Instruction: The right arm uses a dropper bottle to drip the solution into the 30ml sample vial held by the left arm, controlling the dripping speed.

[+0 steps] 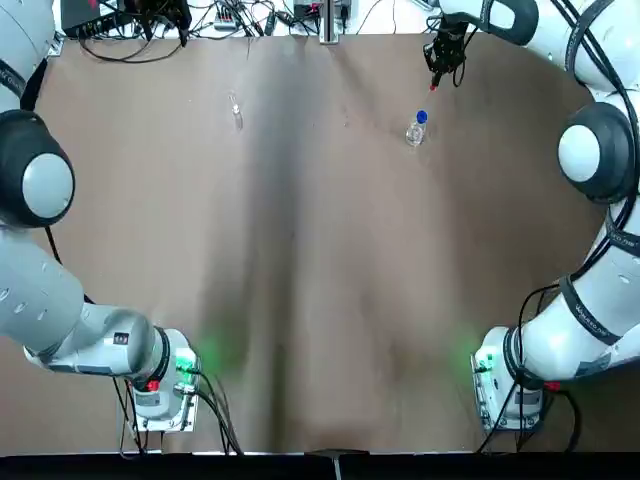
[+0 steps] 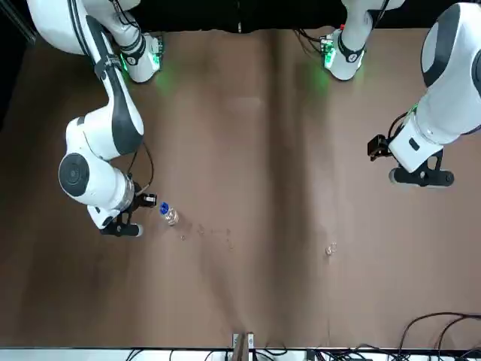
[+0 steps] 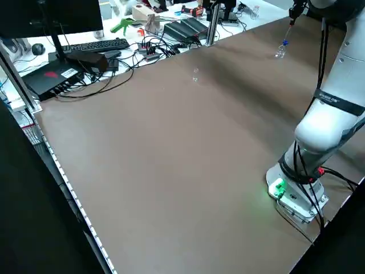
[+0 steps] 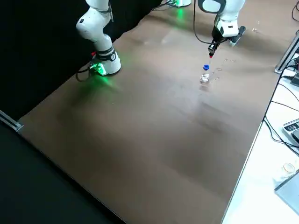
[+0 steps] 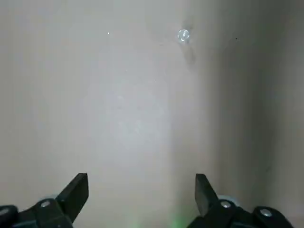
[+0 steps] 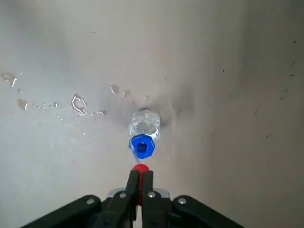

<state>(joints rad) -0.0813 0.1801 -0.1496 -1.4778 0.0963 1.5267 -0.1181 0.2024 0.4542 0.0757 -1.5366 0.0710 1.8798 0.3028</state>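
The dropper bottle stands on the brown table at the far right, clear with a blue collar whose mouth shows open. My right gripper hangs just above and beyond it, shut on the red dropper bulb, which is lifted off the bottle. The sample vial stands alone on the table at the far left-centre, also in the left wrist view as a small clear sample vial. My left gripper is open and holds nothing, well back from the vial; in the front view the left gripper hovers over the table's side.
Small drops of liquid lie on the table beside the bottle. Cables, a keyboard and boxes crowd the bench beyond the table's far edge. Both arm bases stand at the near edge.
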